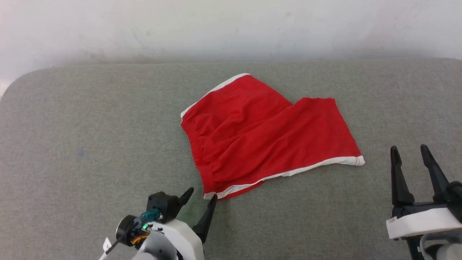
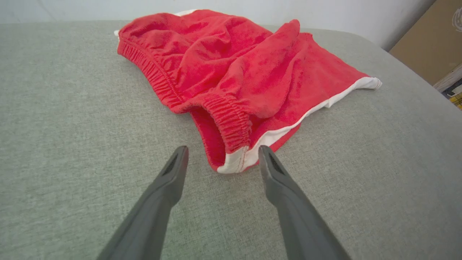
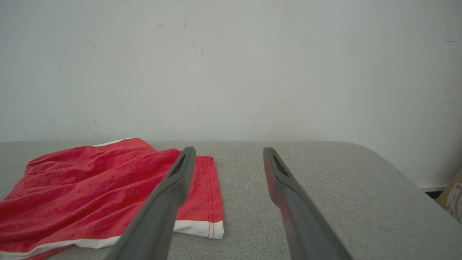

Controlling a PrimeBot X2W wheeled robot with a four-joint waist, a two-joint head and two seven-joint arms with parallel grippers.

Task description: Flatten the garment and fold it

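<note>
The garment (image 1: 267, 137) is a pair of bright red shorts with white trim, lying rumpled and partly folded over itself on the grey padded table (image 1: 90, 126). Its elastic waist faces left. My left gripper (image 1: 202, 196) is open at the garment's near left corner; in the left wrist view the gripper (image 2: 223, 153) has that white-trimmed waist corner (image 2: 234, 160) just ahead, between the fingertips. My right gripper (image 1: 409, 151) stands open to the right of the garment, apart from it. From the right wrist, the gripper (image 3: 229, 153) points past the garment's (image 3: 90, 180) white-hemmed leg corner (image 3: 211, 227).
A pale wall (image 1: 231, 25) rises behind the table's far edge. The grey table surface (image 1: 72, 162) spreads wide to the left of the garment. A brown cardboard box (image 2: 429, 47) stands beyond the table's rounded corner.
</note>
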